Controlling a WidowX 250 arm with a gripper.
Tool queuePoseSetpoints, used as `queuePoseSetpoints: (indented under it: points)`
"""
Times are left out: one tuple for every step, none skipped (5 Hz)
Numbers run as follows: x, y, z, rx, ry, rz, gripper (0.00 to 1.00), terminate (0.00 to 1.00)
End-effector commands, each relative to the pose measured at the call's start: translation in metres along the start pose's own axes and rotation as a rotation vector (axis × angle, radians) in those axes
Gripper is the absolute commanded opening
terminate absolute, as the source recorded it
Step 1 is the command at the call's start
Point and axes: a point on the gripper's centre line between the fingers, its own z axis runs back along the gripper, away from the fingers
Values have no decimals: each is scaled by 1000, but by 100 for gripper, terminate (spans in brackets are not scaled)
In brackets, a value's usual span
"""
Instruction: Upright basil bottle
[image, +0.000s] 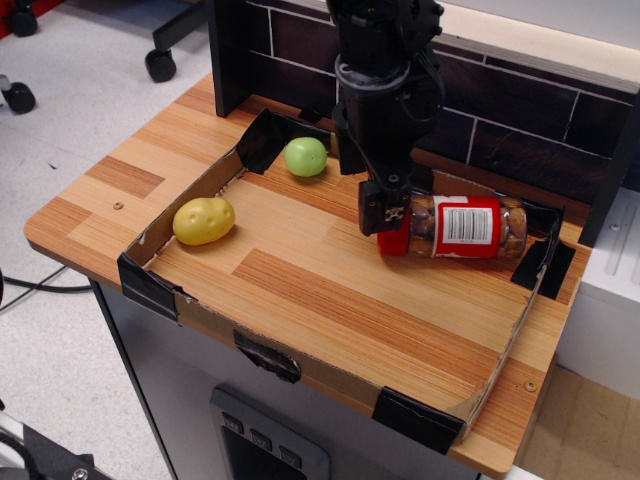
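Note:
The basil bottle (465, 227) lies on its side at the back right of the cardboard tray (330, 372). Its red cap (393, 243) points left and the white barcode panel faces up. My black gripper (381, 213) hangs down at the cap end. The near finger (385, 210) overlaps the upper part of the bottle's cap. The far finger shows further back, to the left of the near one. The jaws look open and the bottle rests on the tray floor.
A yellow potato (204, 220) lies at the tray's left and a green ball (305, 157) at the back left. A dark brick-pattern wall (540, 110) stands behind the tray. A white box (612, 270) is to the right.

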Motion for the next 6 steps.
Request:
queuePoseSetpoints:
  points:
    - [20, 9, -3, 34, -2, -63, 100, 0]
    - [23, 8, -11, 27, 16, -130, 100, 0]
    - [26, 8, -17, 17, 15, -138, 100, 0]
    - [28, 5, -25, 11, 27, -145, 100, 0]
    - [26, 1, -36, 11, 50, -165, 100, 0]
    - [25, 0, -40, 21, 67, -177, 100, 0]
